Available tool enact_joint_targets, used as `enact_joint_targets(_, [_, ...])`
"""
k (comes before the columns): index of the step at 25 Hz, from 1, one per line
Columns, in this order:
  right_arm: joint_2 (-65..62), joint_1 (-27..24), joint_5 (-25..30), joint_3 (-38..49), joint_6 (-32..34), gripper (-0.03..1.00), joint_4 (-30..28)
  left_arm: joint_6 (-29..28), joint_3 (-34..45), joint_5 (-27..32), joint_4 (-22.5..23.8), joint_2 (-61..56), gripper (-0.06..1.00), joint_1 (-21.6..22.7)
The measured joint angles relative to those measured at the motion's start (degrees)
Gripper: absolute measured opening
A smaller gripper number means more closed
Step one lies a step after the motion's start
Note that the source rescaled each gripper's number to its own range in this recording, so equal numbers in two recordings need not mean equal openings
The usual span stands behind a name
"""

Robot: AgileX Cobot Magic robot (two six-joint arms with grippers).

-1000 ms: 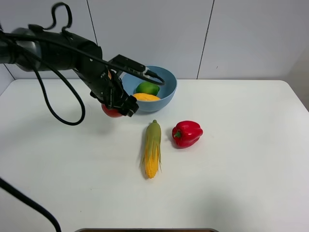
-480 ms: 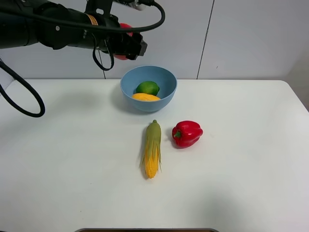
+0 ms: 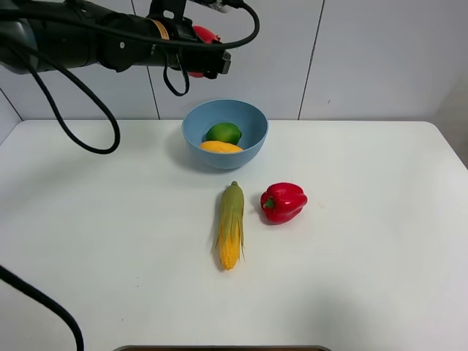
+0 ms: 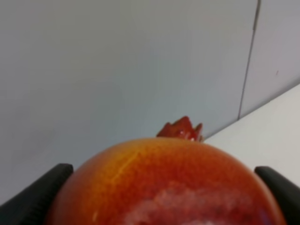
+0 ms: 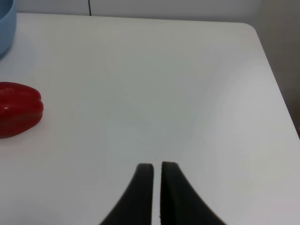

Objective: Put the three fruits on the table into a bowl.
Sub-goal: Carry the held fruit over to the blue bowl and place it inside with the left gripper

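Observation:
My left gripper [image 3: 207,53] is shut on the red pomegranate [image 3: 202,36] and holds it high above the table, a little left of and behind the light blue bowl [image 3: 252,118]. In the left wrist view the pomegranate [image 4: 164,183] fills the space between the two black fingers [image 4: 40,194]. The green fruit [image 3: 224,133] and the yellow-orange mango [image 3: 220,147] lie inside the bowl. My right gripper [image 5: 156,165] is shut and empty over bare white table [image 5: 187,84]; it does not show in the exterior view.
A corn cob [image 3: 231,224] with green husk lies on the table in front of the bowl. A red bell pepper [image 3: 282,202] sits to its right and shows in the right wrist view [image 5: 18,109]. The bowl's rim [image 5: 5,28] shows there too.
My left gripper lifted the pomegranate from the table left of the bowl up high, then shifted slightly right towards the bowl. The right gripper view gives no earlier frame.

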Motion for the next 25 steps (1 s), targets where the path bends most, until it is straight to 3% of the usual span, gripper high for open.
enact_joint_targets(12, [0.0, 0.0, 0.0, 0.0, 0.0, 0.0, 0.0, 0.1, -10.3, 1.7, 2.2, 14.1, 0.0, 2.1])
enact_joint_targets(25, [0.0, 0.0, 0.0, 0.0, 0.0, 0.0, 0.0, 0.1, -10.8, 6.2, 2.1, 20.8, 0.0, 2.1])
